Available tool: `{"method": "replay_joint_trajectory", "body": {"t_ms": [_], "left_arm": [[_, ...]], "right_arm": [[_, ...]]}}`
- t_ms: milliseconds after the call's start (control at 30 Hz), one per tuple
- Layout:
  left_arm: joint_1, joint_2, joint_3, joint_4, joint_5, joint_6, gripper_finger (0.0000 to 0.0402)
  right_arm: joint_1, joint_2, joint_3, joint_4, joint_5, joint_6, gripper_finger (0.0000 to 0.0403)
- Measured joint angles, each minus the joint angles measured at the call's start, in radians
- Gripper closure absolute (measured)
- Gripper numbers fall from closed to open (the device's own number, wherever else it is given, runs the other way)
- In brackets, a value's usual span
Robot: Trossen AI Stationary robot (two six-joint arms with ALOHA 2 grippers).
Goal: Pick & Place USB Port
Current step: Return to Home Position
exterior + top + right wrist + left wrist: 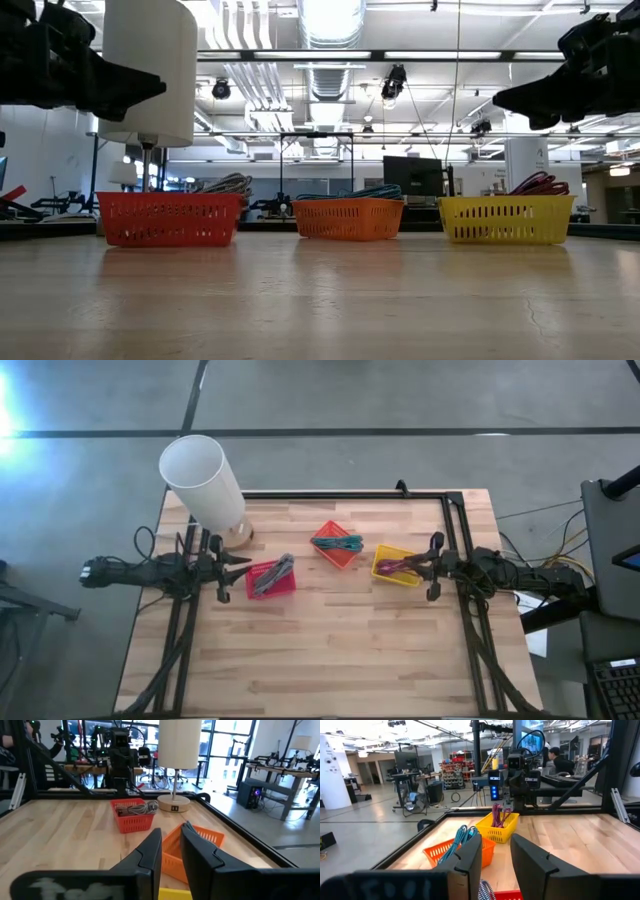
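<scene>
Three small baskets sit in a row on the wooden table. The red basket [270, 579] holds grey cables, the orange basket [337, 547] teal cables, and the yellow basket [396, 566] purple and pink cables. My left gripper [243, 567] hovers open by the red basket's left end, high above the table in the low view [130, 85]. My right gripper [415, 567] hovers open over the yellow basket's right end [520, 95]. In the left wrist view the red basket's rim [507, 895] lies just under the fingers. The yellow rim [175, 894] shows likewise in the right wrist view.
A white-shaded lamp [205, 480] stands on its round base [173, 802] at the far left corner, behind the red basket. A black frame [350, 493] runs along the table's far and side edges. Bare wood [330, 650] fills the near half. A person sits beyond the table [560, 762].
</scene>
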Motion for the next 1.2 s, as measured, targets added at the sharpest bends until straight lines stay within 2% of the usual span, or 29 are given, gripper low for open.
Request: {"method": "replay_joint_trajectory", "body": {"t_ms": [433, 900, 1200], "left_arm": [[0.000, 0.000, -0.001, -0.008, -0.002, -0.003, 0.0293], [0.000, 0.000, -0.001, -0.010, -0.004, -0.003, 0.0293], [0.000, 0.000, -0.001, -0.011, -0.004, -0.003, 0.0293]], "right_arm": [[0.000, 0.002, 0.000, 0.000, 0.000, 0.000, 0.0321], [0.000, 0.002, 0.000, 0.000, 0.000, 0.000, 0.0339], [0.000, 0.002, 0.000, 0.000, 0.000, 0.000, 0.0325]]}}
